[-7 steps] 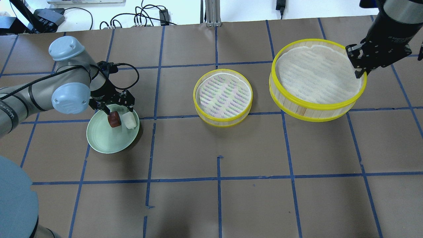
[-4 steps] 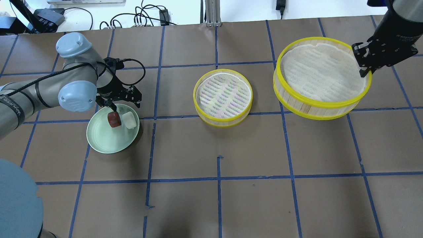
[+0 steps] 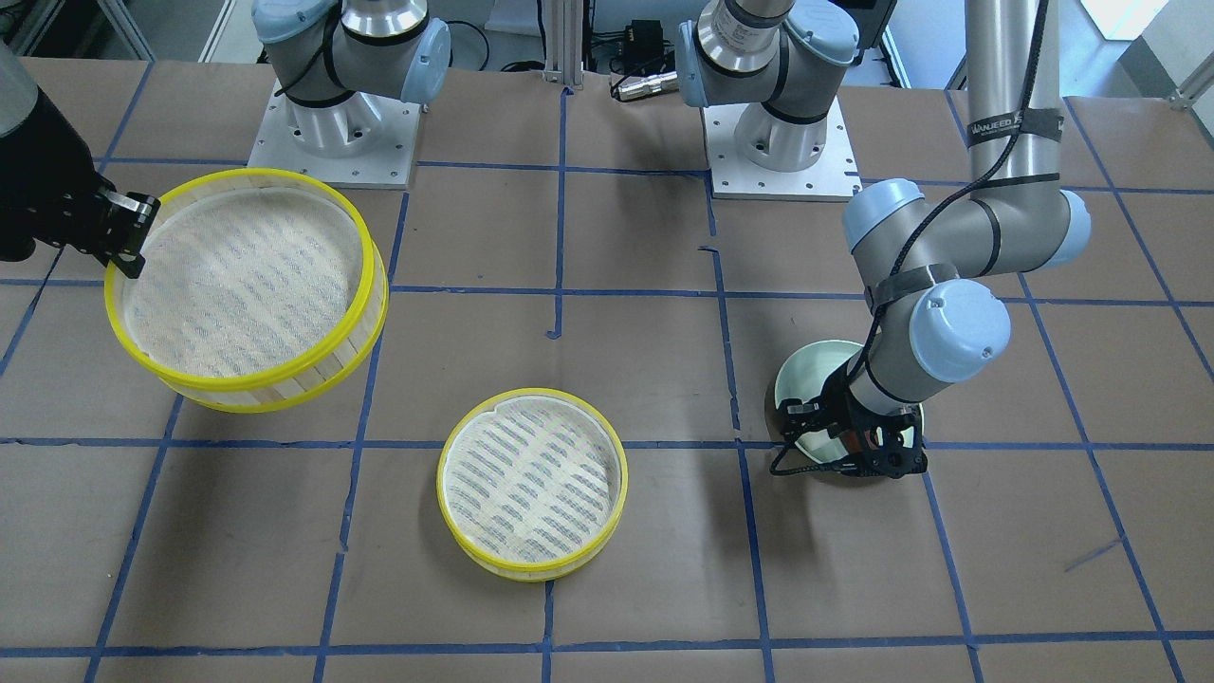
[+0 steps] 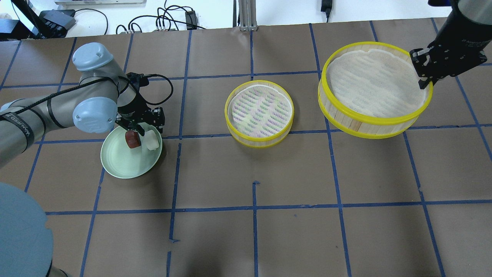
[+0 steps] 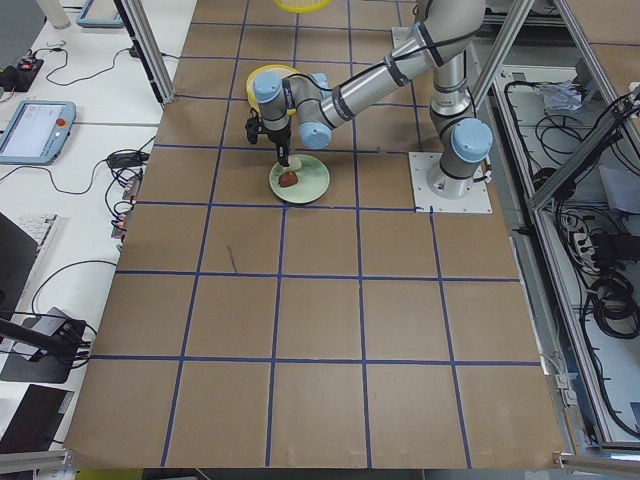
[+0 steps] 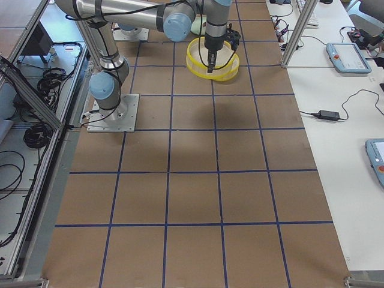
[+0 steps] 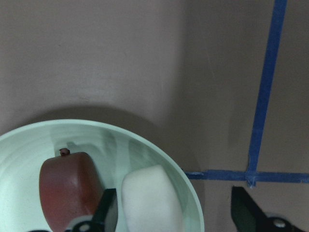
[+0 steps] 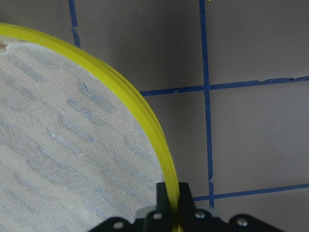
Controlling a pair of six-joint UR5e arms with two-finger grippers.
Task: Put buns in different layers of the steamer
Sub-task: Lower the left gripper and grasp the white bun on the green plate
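The white bun (image 4: 152, 141) and the dark reddish-brown bun (image 4: 132, 139) lie side by side on the pale green plate (image 4: 123, 163). My left gripper (image 4: 146, 132) is open just above them. In the left wrist view one finger (image 7: 104, 209) sits between the brown bun (image 7: 67, 188) and the white bun (image 7: 149, 198), the other finger (image 7: 246, 212) outside the plate's rim. My right gripper (image 4: 424, 82) is shut on the yellow rim of one steamer tray (image 4: 369, 123) and holds it tilted above the table. The second steamer tray (image 4: 227, 115) rests empty at mid-table.
The table is brown paper with a blue tape grid. Cables and boxes lie beyond its far edge (image 4: 165, 21). The arm bases (image 3: 778, 142) stand at the robot's side of the table.
My left gripper has shifted right over the plate, from around the brown bun to around the white bun. My right gripper has kept the held tray nearly in place.
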